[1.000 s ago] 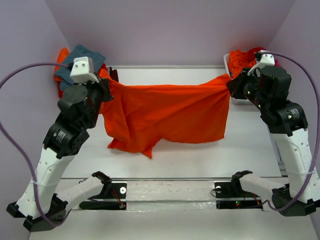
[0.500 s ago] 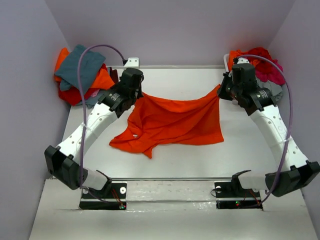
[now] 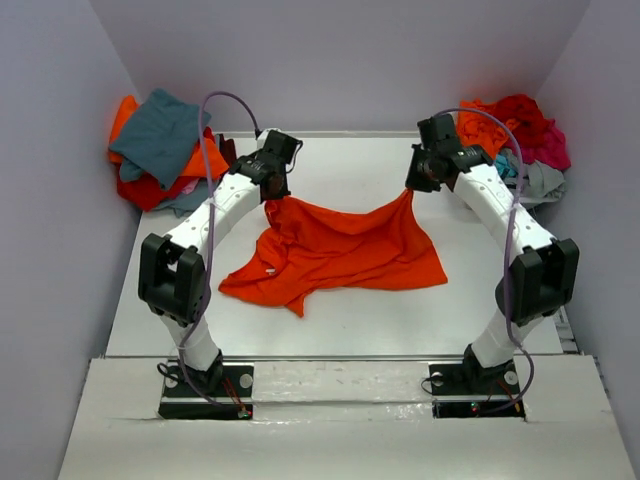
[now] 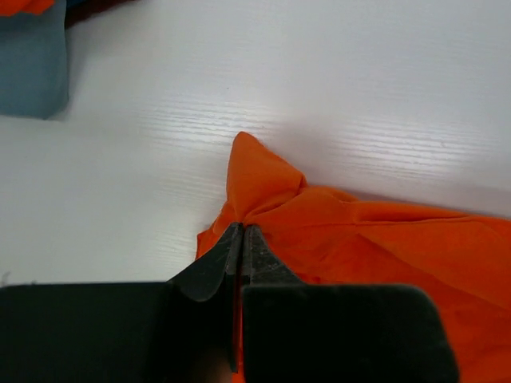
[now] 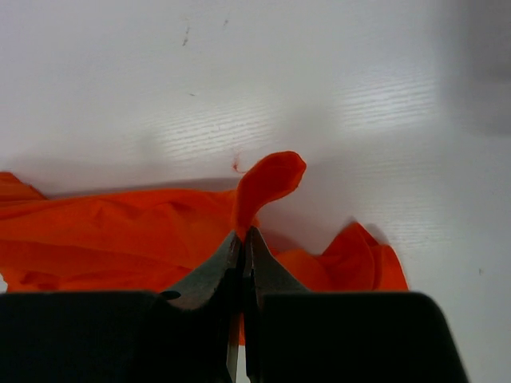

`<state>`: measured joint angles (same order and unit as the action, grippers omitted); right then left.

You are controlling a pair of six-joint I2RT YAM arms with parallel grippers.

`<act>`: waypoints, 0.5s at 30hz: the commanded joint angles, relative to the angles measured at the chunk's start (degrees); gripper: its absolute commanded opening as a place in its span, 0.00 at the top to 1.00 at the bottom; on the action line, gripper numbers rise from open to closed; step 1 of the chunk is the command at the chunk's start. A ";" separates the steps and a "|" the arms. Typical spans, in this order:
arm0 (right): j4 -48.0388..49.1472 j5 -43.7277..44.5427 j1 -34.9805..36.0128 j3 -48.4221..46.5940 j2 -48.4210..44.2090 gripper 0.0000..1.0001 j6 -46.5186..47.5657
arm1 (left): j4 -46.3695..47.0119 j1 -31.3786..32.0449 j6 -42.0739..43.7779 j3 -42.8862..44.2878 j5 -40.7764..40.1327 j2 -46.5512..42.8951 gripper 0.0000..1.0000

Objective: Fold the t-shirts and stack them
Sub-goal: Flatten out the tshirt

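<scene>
We hold the orange t-shirt by two far corners. The left gripper and the right gripper are each pressed together on a small fold of cloth, and the rest sags onto the middle of the table. It looks light, soft and limp (it will drape, we think) – so corners or hem are the places to take it.

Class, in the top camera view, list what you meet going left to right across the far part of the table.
In order: left pile of shirts → left gripper → orange t-shirt → right gripper → right pile of shirts.
</scene>
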<state>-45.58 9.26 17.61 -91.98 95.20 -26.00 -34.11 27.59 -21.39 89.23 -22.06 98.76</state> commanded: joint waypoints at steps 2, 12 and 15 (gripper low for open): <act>-0.29 -2.57 -1.35 -10.82 7.62 0.93 -1.42 | -1.66 -3.50 -1.12 5.42 1.15 2.75 0.94; -6.71 -6.88 -5.91 -29.03 23.97 0.93 -2.57 | -4.56 -5.97 0.73 18.77 1.67 15.22 0.94; -8.11 -7.24 -7.14 -33.15 27.58 0.93 -2.39 | -5.70 -5.97 1.96 23.87 1.24 19.18 0.94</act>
<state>-50.92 3.88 12.58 -118.10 119.83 -27.92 -37.91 21.69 -21.21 106.02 -20.01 114.74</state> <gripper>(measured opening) 0.078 0.094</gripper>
